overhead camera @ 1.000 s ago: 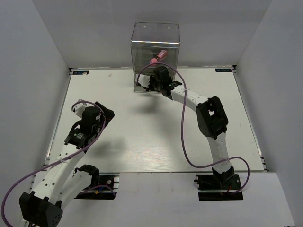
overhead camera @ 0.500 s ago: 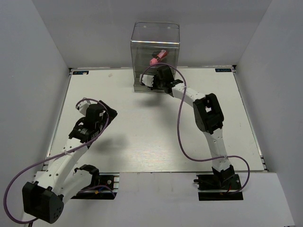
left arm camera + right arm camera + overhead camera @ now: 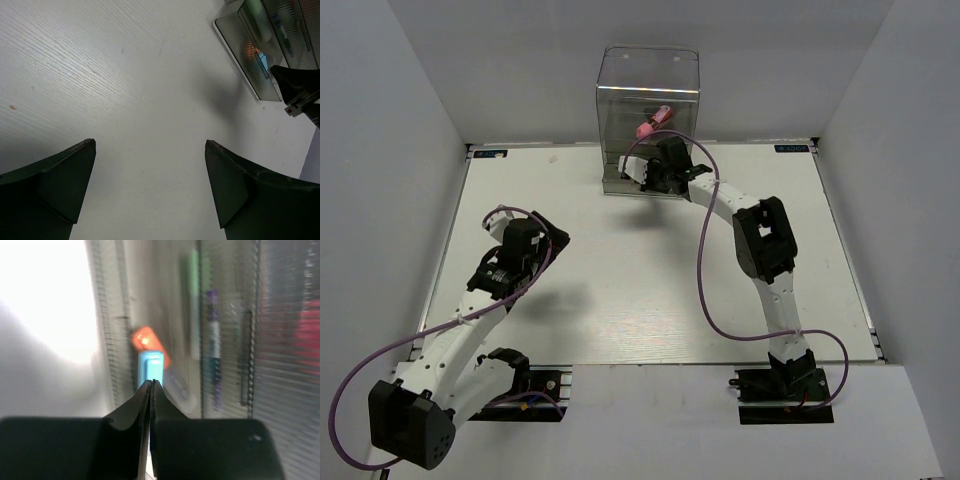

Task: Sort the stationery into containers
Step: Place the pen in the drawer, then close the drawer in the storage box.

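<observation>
At clear box (image 3: 650,80) front: blue-capped marker (image 3: 150,366) just beyond closed right pincer (image 3: 151,384).

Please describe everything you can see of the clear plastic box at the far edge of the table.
The clear plastic box is tall, with rounded corners and see-through, partly ribbed walls. It stands upright on the table at the middle of its far edge. A pink item lies high inside; lower down, an orange-capped marker and a blue-capped marker show. The shut right gripper points at its lower front; contact cannot be told.
</observation>
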Motion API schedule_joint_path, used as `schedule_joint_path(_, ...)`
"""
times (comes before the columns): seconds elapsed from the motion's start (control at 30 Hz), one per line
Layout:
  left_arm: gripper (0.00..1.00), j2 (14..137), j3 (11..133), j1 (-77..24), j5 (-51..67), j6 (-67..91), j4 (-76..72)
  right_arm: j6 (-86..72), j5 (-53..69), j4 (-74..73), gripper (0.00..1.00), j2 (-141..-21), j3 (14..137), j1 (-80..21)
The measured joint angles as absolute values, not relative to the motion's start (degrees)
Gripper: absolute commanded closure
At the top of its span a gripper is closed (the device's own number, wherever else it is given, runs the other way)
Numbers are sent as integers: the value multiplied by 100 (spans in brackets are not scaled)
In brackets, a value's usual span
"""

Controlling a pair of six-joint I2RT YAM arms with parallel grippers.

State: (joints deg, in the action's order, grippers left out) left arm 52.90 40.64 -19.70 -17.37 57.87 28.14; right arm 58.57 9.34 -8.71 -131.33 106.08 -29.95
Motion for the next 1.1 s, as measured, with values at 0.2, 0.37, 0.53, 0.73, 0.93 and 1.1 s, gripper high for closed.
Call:
schedule_joint_path(0.2,0,5290,4064,-1970,-1730,5789,2816,5905,2080,-1776,100,-12803,10659,-2963)
schedule_joint_path(0.37,0,5280,4064,-1970,-1730,5791,2825,6106,2552,-2425,100,-12768,10812,-2965)
schedule_joint_path(0.53,0,5231,4064,-1970,-1728,5793,2836,6191,2569,-2705,100,-12993,11194,-2956)
schedule_joint_path(0.73,0,5203,4064,-1970,-1728,5813,2845,6134,2154,-2545,100,-13447,11386,-2939)
schedule_joint_path(0.93,0,5218,4064,-1970,-1728,5813,2840,6036,1719,-2394,100,-13837,11546,-2912)
schedule_joint_path(1.1,0,5345,4064,-1970,-1693,5813,2823,5916,1369,-2032,100,-13839,11546,-2902)
